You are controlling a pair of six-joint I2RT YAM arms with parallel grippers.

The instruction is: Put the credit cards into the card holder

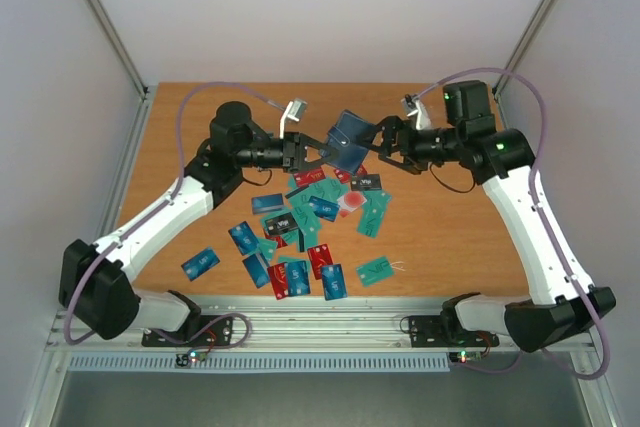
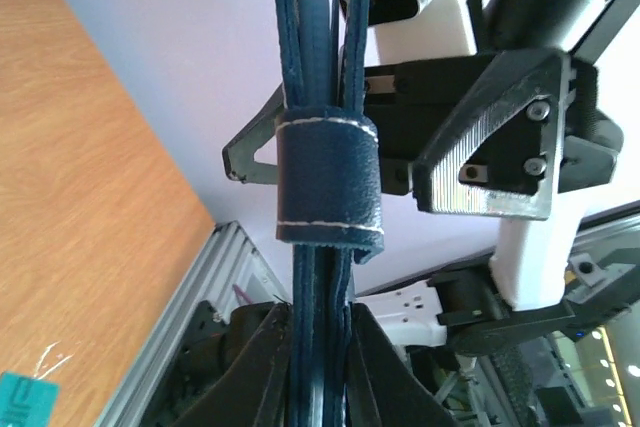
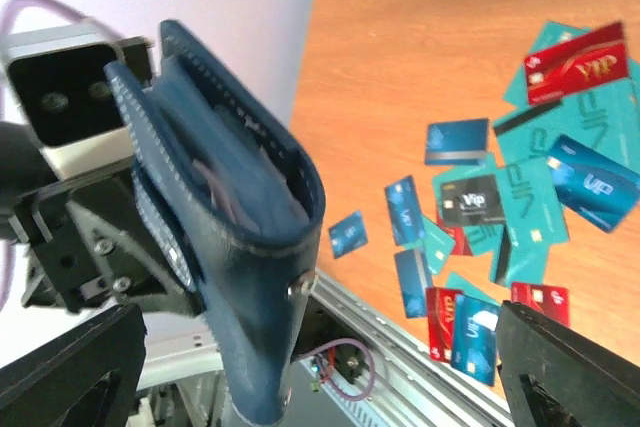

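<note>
The card holder (image 1: 350,133), a dark navy folding case, hangs above the table between the two arms. My left gripper (image 1: 325,155) is shut on it. In the left wrist view the holder (image 2: 325,177) stands edge-on, its lower end pinched between my left gripper's (image 2: 322,387) fingers. My right gripper (image 1: 374,153) is open, with the fingers wide apart on either side of the holder (image 3: 235,217) and off it. The credit cards (image 1: 300,232) lie scattered on the table below in blue, teal, red and black. The right wrist view shows the cards (image 3: 500,197) too.
The wooden table (image 1: 200,147) ends at a metal rail (image 1: 320,322) along the near edge, where the arm bases stand. White walls and corner posts close in the back and sides. One blue card (image 1: 200,263) lies apart at the left.
</note>
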